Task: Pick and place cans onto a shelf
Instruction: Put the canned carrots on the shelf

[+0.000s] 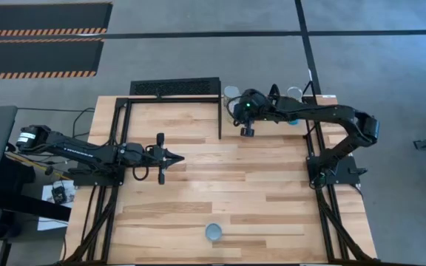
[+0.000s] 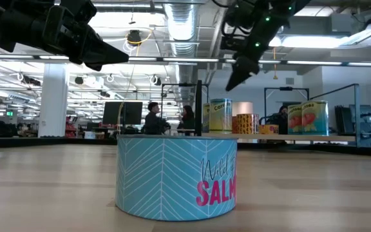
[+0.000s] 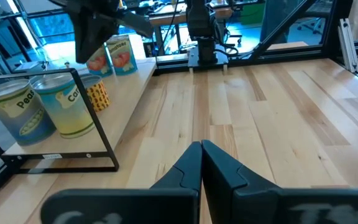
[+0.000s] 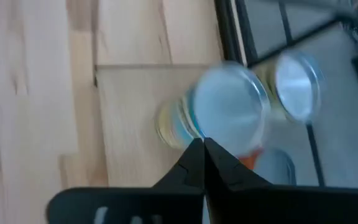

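Note:
A teal salmon can (image 2: pixel 176 177) stands upright on the table near its front edge (image 1: pixel 214 232). Several other cans stand upright on the shelf (image 3: pixel 135 93) at the table's far side: a peas can (image 3: pixel 17 115), a corn can (image 3: pixel 64 106) and tomato cans (image 3: pixel 120 56). Two silver can tops (image 1: pixel 231 93) (image 1: pixel 294 91) show at the far edge. My right gripper (image 4: pixel 201 148) is shut and empty, above a silver-topped can (image 4: pixel 232 115) on the shelf board (image 4: pixel 129 106). My left gripper (image 3: pixel 201 149) is shut and empty over the table's left middle (image 1: pixel 176 157).
Thin black bars (image 3: pixel 92 112) frame the shelf, and a black upright (image 1: pixel 220 118) stands by my right gripper. Black frame rails (image 1: pixel 320 170) run along the table's left and right sides. People sit in the room beyond the table (image 2: pixel 153 119).

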